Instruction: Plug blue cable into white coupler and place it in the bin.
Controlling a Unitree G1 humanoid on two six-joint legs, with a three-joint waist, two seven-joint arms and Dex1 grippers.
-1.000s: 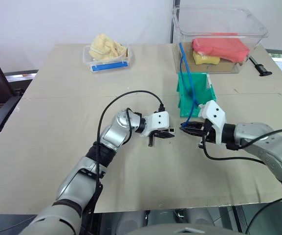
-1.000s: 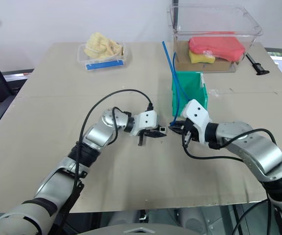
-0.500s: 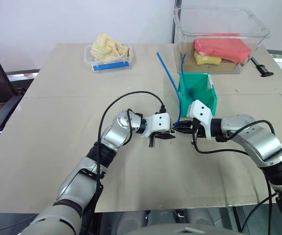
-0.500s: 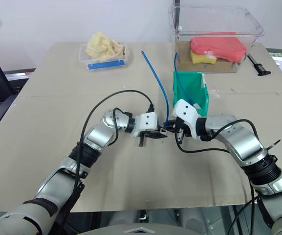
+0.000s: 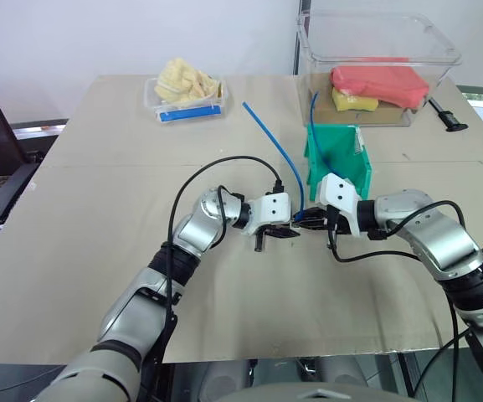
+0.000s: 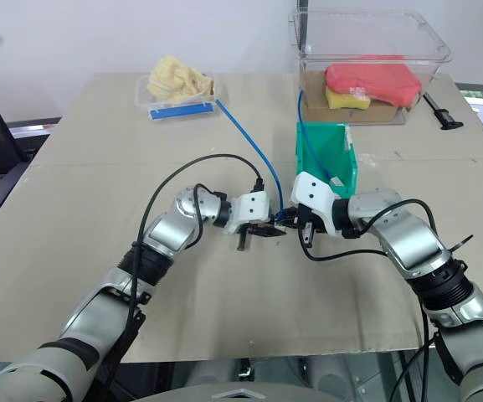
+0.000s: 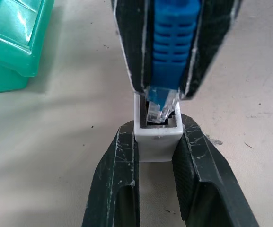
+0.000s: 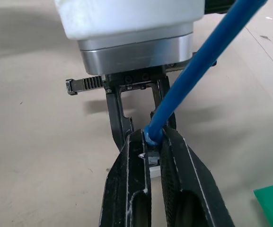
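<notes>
No legible writing is showing on any item. White coupler (image 7: pixel 157 135): small boxy plastic block, sitting pinched between the left gripper's (image 7: pixel 157 142) scuffed black fingers. Blue cable (image 7: pixel 171 45): ribbed blue boot and clear plug, being clamped by the right gripper (image 8: pixel 154 144), plug tip entering the coupler's dark socket. Bin (image 5: pixel 339 159): glossy teal plastic, standing on the tan table (image 5: pixel 99 209) just behind the grippers.
</notes>
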